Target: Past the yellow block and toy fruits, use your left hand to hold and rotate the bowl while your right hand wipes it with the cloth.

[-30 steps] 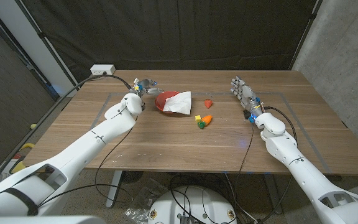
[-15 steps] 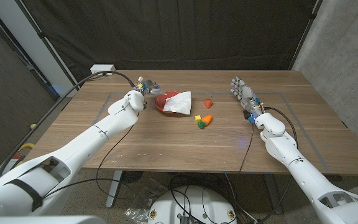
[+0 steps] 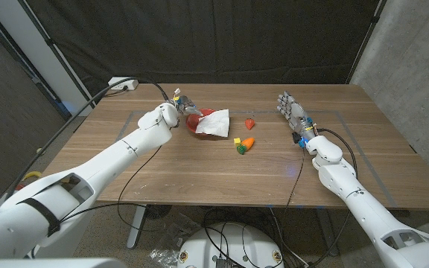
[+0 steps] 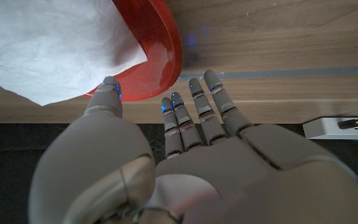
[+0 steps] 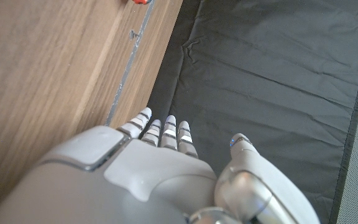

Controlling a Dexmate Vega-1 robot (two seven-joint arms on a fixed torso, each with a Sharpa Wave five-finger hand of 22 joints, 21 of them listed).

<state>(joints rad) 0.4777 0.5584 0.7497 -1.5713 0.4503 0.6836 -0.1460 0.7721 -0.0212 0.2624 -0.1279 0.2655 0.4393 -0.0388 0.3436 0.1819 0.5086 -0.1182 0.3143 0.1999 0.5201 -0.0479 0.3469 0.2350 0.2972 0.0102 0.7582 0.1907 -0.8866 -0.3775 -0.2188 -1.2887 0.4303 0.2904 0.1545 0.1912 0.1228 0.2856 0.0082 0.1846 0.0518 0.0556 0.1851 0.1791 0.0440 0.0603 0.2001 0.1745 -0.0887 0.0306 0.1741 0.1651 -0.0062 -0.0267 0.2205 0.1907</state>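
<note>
On the wooden tabletop [image 3: 199,164], the open left hand [image 3: 182,104] is nearing the red bowl [image 3: 196,119]; a nudge may slide it, spilling the cloth [image 3: 214,123] beyond the idle, open right hand [image 3: 290,109].

Head view: the table [image 3: 222,160] is seen from above, both arms entering from the bottom corners.
Left wrist view: close, along the left hand [image 4: 185,162].
Right wrist view: close, along the right hand [image 5: 154,174].
Shared: red bowl [image 3: 197,121] and cloth [image 3: 213,123] are shown in head and left wrist views.

The left robot hand [image 3: 182,103] reaches the red bowl [image 3: 194,123] holding a white cloth [image 3: 214,123].
</note>
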